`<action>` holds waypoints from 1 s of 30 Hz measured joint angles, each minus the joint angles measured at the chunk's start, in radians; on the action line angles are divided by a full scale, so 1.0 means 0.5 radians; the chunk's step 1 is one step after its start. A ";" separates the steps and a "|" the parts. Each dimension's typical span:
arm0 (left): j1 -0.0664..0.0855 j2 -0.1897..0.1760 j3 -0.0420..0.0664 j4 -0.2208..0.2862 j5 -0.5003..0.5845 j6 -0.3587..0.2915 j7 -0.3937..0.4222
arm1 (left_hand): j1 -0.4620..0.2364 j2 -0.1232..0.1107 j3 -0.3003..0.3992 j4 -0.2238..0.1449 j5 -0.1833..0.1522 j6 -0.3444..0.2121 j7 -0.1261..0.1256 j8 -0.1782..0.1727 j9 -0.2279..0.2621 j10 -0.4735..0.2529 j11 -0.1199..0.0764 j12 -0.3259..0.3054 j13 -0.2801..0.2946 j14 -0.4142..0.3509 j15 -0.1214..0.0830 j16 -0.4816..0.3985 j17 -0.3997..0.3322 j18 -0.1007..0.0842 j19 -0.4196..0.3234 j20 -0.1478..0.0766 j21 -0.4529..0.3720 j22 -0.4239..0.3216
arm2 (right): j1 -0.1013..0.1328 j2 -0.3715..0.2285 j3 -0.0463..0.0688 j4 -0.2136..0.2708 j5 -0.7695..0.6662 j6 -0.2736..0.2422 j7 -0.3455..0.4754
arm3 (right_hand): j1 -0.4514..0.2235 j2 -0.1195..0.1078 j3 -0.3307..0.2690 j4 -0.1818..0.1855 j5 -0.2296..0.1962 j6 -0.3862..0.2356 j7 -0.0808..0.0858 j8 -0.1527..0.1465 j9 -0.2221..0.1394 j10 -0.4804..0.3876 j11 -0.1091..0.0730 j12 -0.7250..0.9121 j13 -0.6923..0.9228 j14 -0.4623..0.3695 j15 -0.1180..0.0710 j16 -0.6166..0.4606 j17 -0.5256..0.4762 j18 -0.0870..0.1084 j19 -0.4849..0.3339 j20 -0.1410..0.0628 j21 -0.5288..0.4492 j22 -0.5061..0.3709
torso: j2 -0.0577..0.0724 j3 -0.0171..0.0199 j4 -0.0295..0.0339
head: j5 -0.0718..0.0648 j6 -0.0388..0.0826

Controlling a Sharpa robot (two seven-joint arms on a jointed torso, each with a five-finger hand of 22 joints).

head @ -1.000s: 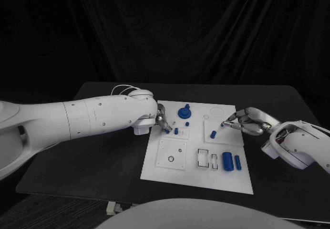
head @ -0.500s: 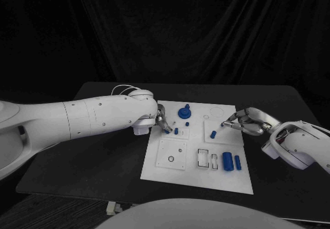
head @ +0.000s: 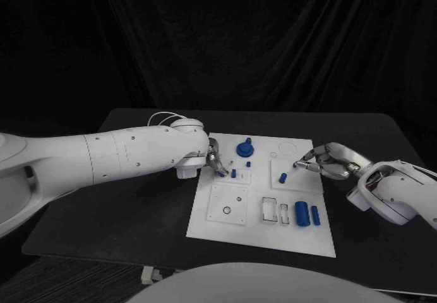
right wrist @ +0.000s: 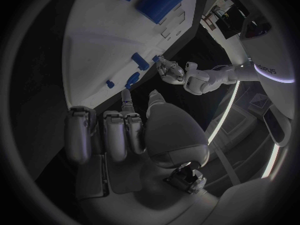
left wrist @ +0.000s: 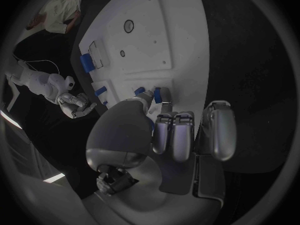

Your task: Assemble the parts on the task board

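You can see a black counter (head: pixel 136 214), and the white task board (head: pixel 264 233) lies flat right in the middle of it.

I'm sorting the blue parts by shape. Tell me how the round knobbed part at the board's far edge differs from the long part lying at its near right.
The round knobbed part is wide and disc-like with a stub rising from it; the long part is a slim bar. The knobbed part sits at the task board's far edge near the left robot hand; the long part lies flat at the near right, beside a stubbier blue piece. Both are blue, and neither is held.
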 measured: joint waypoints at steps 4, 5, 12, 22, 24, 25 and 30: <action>0.000 0.000 0.000 0.000 -0.014 0.000 -0.001 | -0.002 0.002 0.000 0.000 0.000 0.000 0.000 0.000 0.000 0.000 0.000 0.000 0.000 0.000 0.000 0.000 0.000 0.000 0.000 0.000 0.000 0.000 | -0.001 0.000 0.000 -0.001 0.000 0.001 0.000 | 0.000 0.000 0.000 0.000 0.000 0.000 0.000 0.000 0.000 0.000 0.000 0.000 0.000 0.000 0.000 0.000 0.000 0.000 0.000 0.000 0.000 0.000 | 0.000 -0.0002 0.000 | 0.000 0.000; 0.000 0.000 0.000 0.000 -0.017 0.000 -0.001 | -0.002 0.002 -0.001 -0.001 0.000 0.000 0.000 0.000 0.000 0.000 0.000 0.000 0.000 0.000 0.000 0.000 0.000 0.000 0.000 0.000 0.000 0.000 | -0.001 0.001 0.000 -0.001 0.000 0.001 0.000 | 0.000 0.000 0.000 0.000 0.000 0.000 0.000 0.000 0.000 0.000 0.000 0.000 0.000 0.000 0.000 0.000 0.000 0.000 0.000 0.000 0.000 0.000 | 0.000 -0.0002 0.000 | 0.000 0.000; 0.000 0.004 -0.001 -0.001 -0.033 0.001 -0.001 | 0.014 0.004 -0.016 -0.017 0.181 0.025 -0.025 0.013 0.030 0.000 0.000 0.000 0.000 0.000 0.000 0.000 0.000 0.000 0.000 0.000 0.000 0.000 | -0.003 0.002 0.000 -0.003 0.000 0.002 0.000 | 0.000 0.000 0.000 0.000 0.009 0.000 0.000 0.000 0.000 0.000 0.000 0.000 0.000 0.000 0.000 0.000 0.000 0.000 0.000 0.000 0.000 0.000 | 0.000 -0.0004 0.000 | 0.002 0.000; 0.000 0.014 0.001 -0.004 -0.062 0.029 -0.002 | 0.094 -0.032 0.040 -0.061 0.465 0.046 -0.046 0.067 0.096 -0.007 -0.007 0.000 0.000 0.000 0.000 0.000 0.000 0.000 0.000 0.000 0.000 -0.001 | -0.011 0.002 0.000 -0.006 0.000 0.005 0.000 | 0.017 -0.001 0.000 0.000 0.075 0.000 0.000 0.000 0.000 0.000 0.000 0.000 0.000 0.000 0.000 0.000 0.000 0.000 0.000 0.000 0.000 0.001 | 0.001 -0.0002 0.000 | 0.002 0.000; 0.000 0.015 0.001 -0.004 -0.066 0.036 -0.001 | 0.099 -0.030 0.042 -0.064 0.465 0.046 -0.046 0.067 0.097 -0.007 -0.007 0.000 0.000 0.000 0.000 0.000 0.000 0.000 0.000 0.000 0.000 -0.001 | -0.013 0.002 0.000 -0.006 0.000 0.005 0.000 | 0.017 -0.001 0.000 0.000 0.076 0.000 0.000 0.000 0.000 0.000 0.000 0.000 0.000 0.000 0.000 0.000 0.000 0.000 0.000 0.000 0.000 0.001 | 0.001 -0.0002 0.000 | 0.002 0.000; 0.000 0.017 0.001 -0.005 -0.068 0.040 -0.001 | 0.099 -0.030 0.042 -0.064 0.465 0.047 -0.047 0.068 0.099 -0.006 -0.008 0.000 0.000 0.000 0.000 0.000 0.000 0.000 0.000 0.000 0.000 -0.001 | -0.014 0.002 0.000 -0.007 0.000 0.006 0.000 | 0.017 -0.001 0.000 0.000 0.076 0.000 0.000 0.000 0.000 0.000 0.000 0.000 0.000 0.000 0.000 0.000 0.000 0.000 0.000 0.000 0.000 0.001 | 0.001 -0.0004 0.000 | 0.002 0.000; 0.000 0.025 0.001 -0.011 -0.075 0.056 -0.001 | 0.109 -0.037 0.042 -0.064 0.452 0.057 -0.057 0.090 0.118 0.001 -0.014 0.000 0.000 0.000 0.000 0.000 0.000 0.000 0.000 0.000 0.000 -0.001 | -0.017 0.002 0.000 -0.009 0.000 0.007 0.001 | 0.017 -0.001 0.000 0.000 0.076 0.000 0.000 0.000 0.000 0.000 0.000 0.000 0.000 0.000 0.000 0.000 0.000 0.000 0.000 0.000 0.000 0.001 | 0.000 -0.0004 0.000 | 0.006 0.000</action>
